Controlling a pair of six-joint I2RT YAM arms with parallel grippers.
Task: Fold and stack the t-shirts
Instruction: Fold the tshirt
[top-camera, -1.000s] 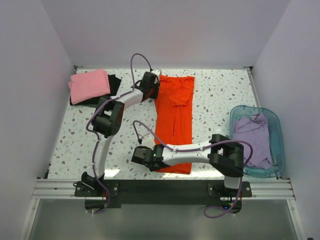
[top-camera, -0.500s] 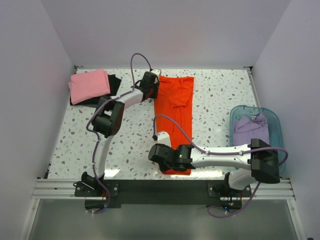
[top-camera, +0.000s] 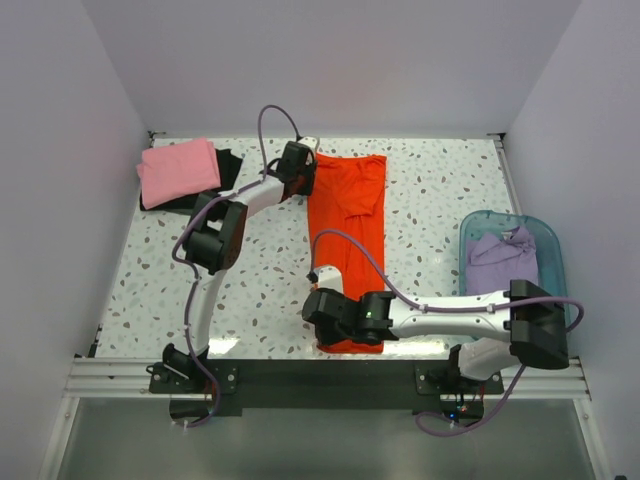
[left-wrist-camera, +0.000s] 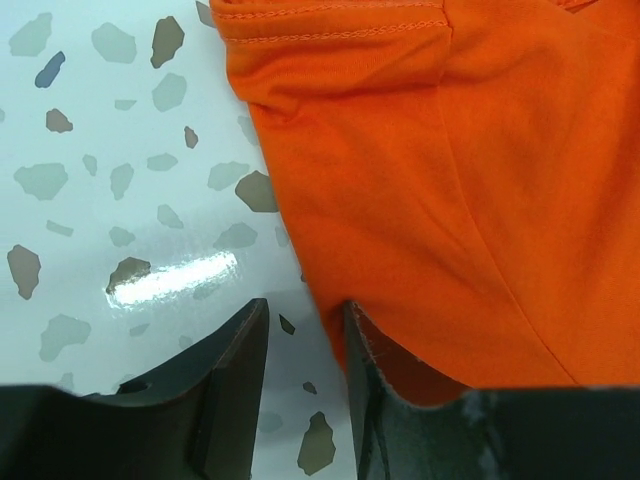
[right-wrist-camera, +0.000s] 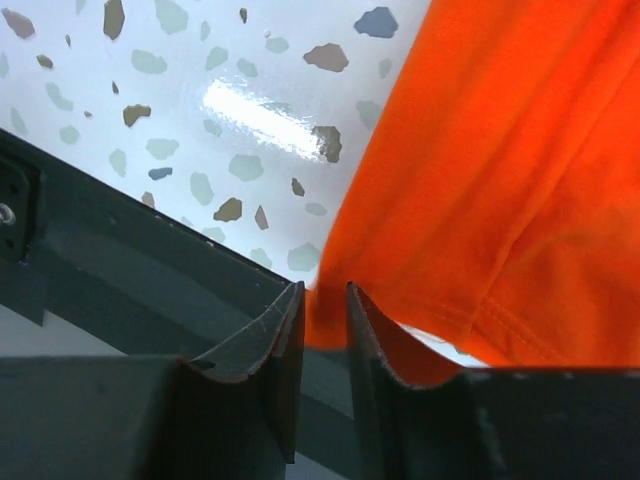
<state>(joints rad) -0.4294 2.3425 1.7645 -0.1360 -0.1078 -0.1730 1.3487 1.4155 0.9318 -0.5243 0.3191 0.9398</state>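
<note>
A: Holding anything, that right gripper (right-wrist-camera: 320, 295)?
B: No, nearly together above the near corner of the orange-red t-shirt (top-camera: 348, 230). Left gripper (left-wrist-camera: 305, 310) stands apart, empty, at its far edge; shirt lies on the counter (top-camera: 430, 200).

The black t-shirt (top-camera: 230, 168) lay mostly hidden under the pink t-shirt (top-camera: 178, 170), the right arm (top-camera: 450, 315) covered part of the orange-red t-shirt (top-camera: 350, 215) just above its near hem, and both wrist views cut that shirt off at their edges.
</note>
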